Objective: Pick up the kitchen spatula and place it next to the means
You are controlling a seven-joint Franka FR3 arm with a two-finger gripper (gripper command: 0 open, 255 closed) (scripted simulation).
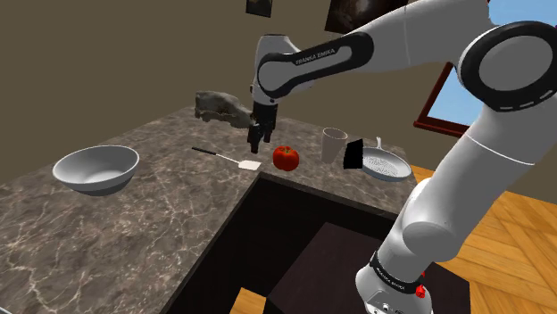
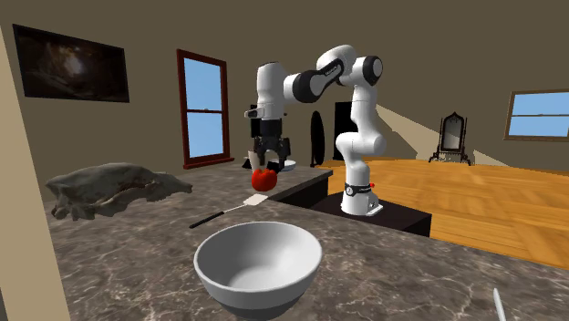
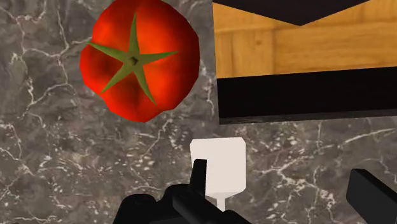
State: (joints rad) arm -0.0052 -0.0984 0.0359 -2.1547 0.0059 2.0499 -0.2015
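The spatula (image 1: pixel 228 159) has a thin dark handle and a white square blade (image 3: pixel 218 167). It lies flat on the dark marbled counter (image 1: pixel 134 223), close to the counter's edge. A red tomato (image 1: pixel 286 158) sits just past the blade. My gripper (image 1: pixel 258 143) hangs a little above the blade end, pointing down, open and holding nothing. In the wrist view the gripper (image 3: pixel 286 191) has its fingers wide apart, and the blade lies by one fingertip (image 3: pixel 198 177). The second exterior view shows the gripper (image 2: pixel 265 157) over the tomato (image 2: pixel 265 178) and the spatula (image 2: pixel 228 212).
A white bowl (image 1: pixel 96 169) stands toward the shoulder view's left. An animal skull (image 1: pixel 221 107) lies at the back of the counter. A white mug (image 1: pixel 334 144) and a perforated white pan (image 1: pixel 386 165) sit beyond the tomato. The counter drops to wooden floor (image 3: pixel 299 44) beside the blade.
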